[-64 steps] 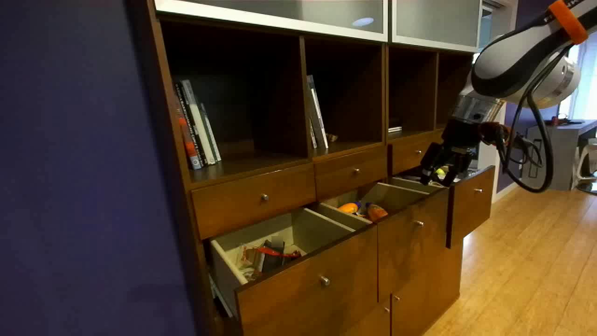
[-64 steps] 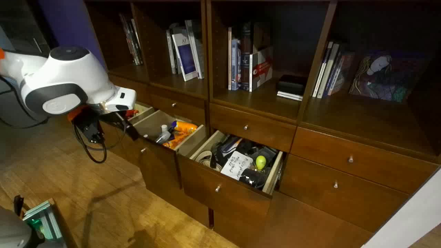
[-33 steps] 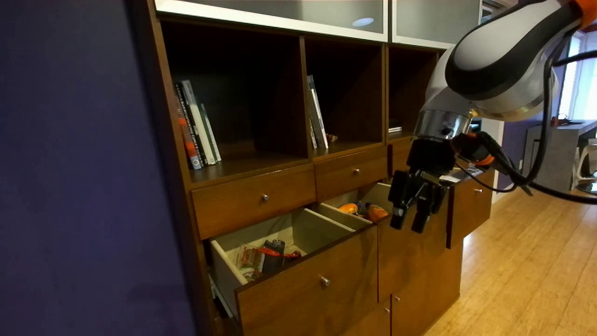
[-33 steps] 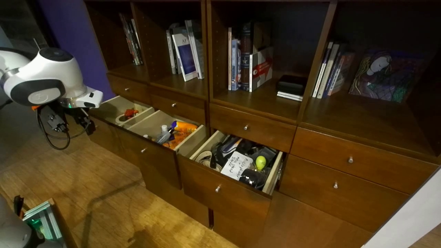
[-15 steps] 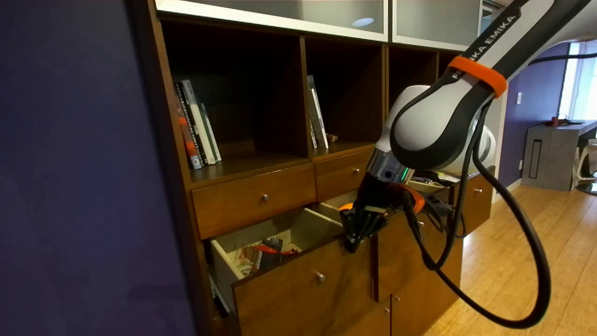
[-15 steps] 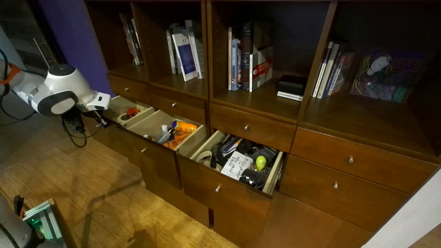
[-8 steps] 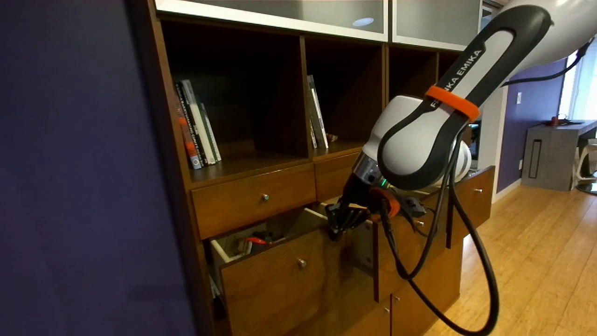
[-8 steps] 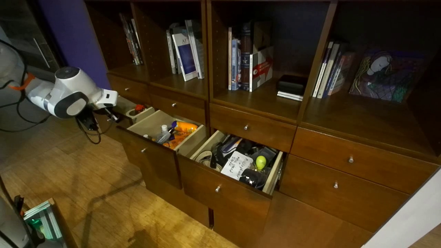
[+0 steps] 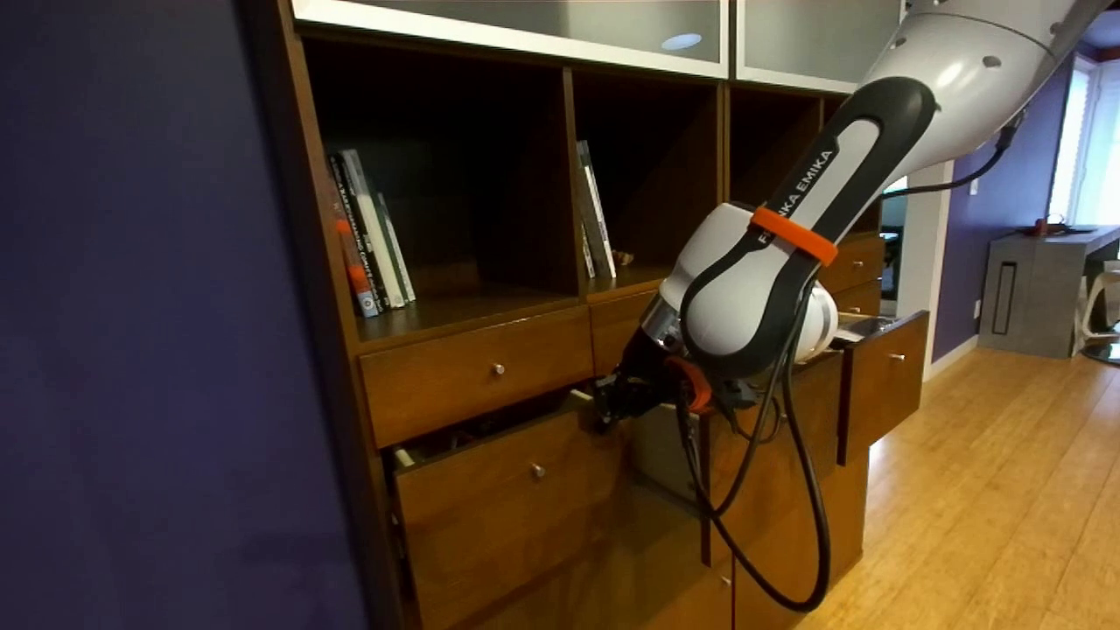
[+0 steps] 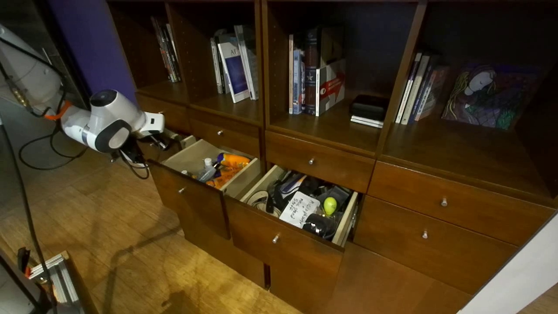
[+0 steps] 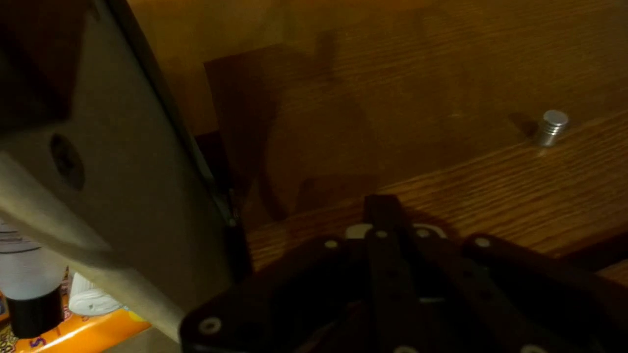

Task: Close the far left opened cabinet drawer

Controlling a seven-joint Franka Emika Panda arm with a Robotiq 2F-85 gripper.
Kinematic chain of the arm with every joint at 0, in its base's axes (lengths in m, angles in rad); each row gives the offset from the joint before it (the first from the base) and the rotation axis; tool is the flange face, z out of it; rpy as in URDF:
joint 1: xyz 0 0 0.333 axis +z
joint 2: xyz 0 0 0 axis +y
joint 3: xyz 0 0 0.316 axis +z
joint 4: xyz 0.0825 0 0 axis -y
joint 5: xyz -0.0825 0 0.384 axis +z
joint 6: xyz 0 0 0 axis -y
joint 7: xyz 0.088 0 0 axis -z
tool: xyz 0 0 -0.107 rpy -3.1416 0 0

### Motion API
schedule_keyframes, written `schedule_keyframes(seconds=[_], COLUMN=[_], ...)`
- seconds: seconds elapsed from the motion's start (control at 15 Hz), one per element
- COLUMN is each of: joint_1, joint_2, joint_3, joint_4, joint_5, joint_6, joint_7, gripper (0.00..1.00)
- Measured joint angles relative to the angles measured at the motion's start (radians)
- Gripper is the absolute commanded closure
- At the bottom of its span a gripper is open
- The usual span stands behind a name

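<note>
The far left cabinet drawer [image 9: 507, 516] stands partly pulled out, with a narrow gap along its top and its contents mostly hidden. Its round knob [image 11: 553, 128] shows in the wrist view, to the right of the fingers. My gripper [image 9: 604, 420] is at the upper right part of this drawer's front, shut with nothing between its fingertips. In the wrist view the gripper [image 11: 382, 203] points at the wooden front and appears to touch it; the exact contact is dark. The cabinet [image 10: 283, 144] shows in both exterior views; in one of them the arm covers much of this drawer.
Close beside my gripper is the pale side wall [image 11: 162, 211] of the neighbouring pulled-out drawer [image 10: 196, 205], which holds orange packages [image 10: 233, 160]. Another pulled-out drawer [image 10: 287, 248] holds mixed items. A black cable [image 9: 818, 499] hangs in a loop below the arm.
The gripper's fingers came together about a second ago or earlier. Since then the gripper has moved in towards the cabinet, and the far left drawer has slid inward, hiding its contents.
</note>
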Motion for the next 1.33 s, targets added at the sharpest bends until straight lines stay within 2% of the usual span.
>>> schedule_keyframes(seconds=[0.6,1.0,1.13,1.33], joint_1=[0.133,0.249,0.270,0.301], joint_2=[0.136,0.181,0.184,0.166], joint_3=[-0.129,-0.249,-0.269,-0.300], joint_4=[0.152,0.215,0.228,0.238], joint_5=[-0.005,-0.005,-0.005,-0.005], joint_6=[0.040,0.034,-0.014,-0.199], joint_7=[0.000,-0.001,-0.001,0.008], gripper=[1.00,1.00,1.00,1.00])
